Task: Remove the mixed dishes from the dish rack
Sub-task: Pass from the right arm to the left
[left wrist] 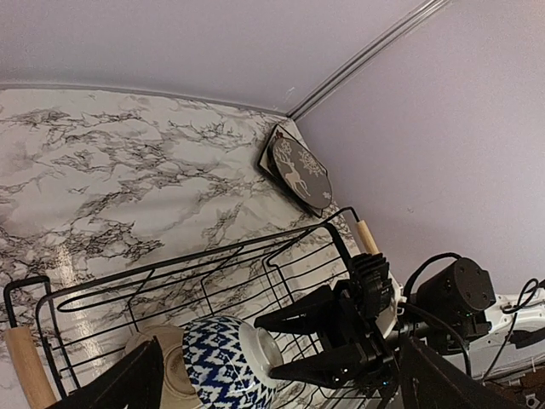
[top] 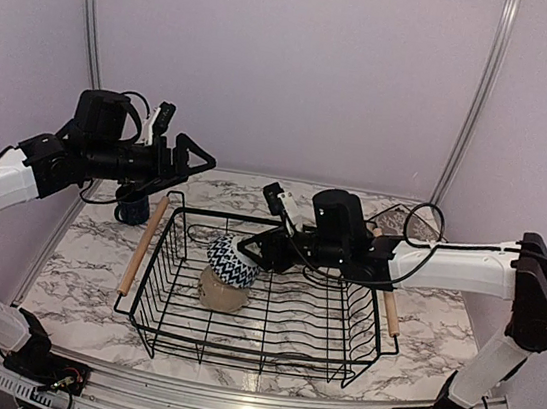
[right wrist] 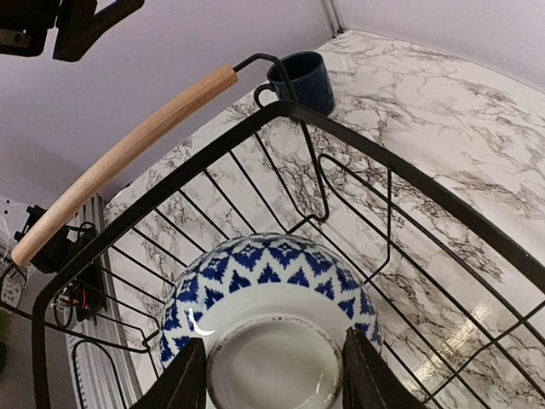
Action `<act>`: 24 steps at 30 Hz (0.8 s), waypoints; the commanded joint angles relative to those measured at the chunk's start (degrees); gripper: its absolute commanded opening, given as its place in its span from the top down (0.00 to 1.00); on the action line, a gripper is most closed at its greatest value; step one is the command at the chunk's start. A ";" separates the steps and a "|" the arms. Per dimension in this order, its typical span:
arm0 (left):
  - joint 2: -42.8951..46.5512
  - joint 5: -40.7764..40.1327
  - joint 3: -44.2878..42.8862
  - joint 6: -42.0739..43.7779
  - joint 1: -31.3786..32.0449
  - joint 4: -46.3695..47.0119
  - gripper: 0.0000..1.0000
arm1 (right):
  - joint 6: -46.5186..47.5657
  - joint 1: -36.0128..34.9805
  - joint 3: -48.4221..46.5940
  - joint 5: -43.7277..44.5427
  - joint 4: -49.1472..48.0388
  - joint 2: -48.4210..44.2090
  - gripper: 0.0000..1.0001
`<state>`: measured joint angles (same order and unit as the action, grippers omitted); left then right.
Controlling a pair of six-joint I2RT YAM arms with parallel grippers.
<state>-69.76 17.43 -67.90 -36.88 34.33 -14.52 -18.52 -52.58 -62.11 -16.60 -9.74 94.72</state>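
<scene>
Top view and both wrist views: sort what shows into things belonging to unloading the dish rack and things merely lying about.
Belongs to the job:
dish rack
small blue-and-white bowl, in the rack, straddled by the right tool
beige bowl, beneath it
dark blue mug, on the marble table outside the rack
grey deer plate, at the table's far corner

Just there:
marble table
metal wall post

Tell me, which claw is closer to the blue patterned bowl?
Right. The right gripper has its fingers against both sides of the bowl's foot, inside the rack. The left gripper hovers open up by the mug, outside the rack.
</scene>
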 commanded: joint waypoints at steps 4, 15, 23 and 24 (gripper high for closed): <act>-5.61 -2.56 2.19 -4.58 6.67 5.67 0.01 | -5.29 3.22 4.60 5.38 -6.63 -4.67 0.66; -8.44 3.27 7.66 -14.48 8.82 19.44 0.01 | -6.17 4.34 10.69 9.46 -12.96 -13.59 0.66; -11.17 11.30 10.84 -24.06 9.89 36.98 0.01 | -6.39 4.34 10.67 8.23 -16.45 -16.13 0.66; -11.64 12.17 11.05 -25.09 10.13 39.17 0.02 | -6.41 4.38 10.55 7.80 -16.79 -16.07 0.66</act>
<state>-80.27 24.27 -57.60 -56.51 43.51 12.03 -24.05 -48.21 -50.85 -8.05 -21.19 79.92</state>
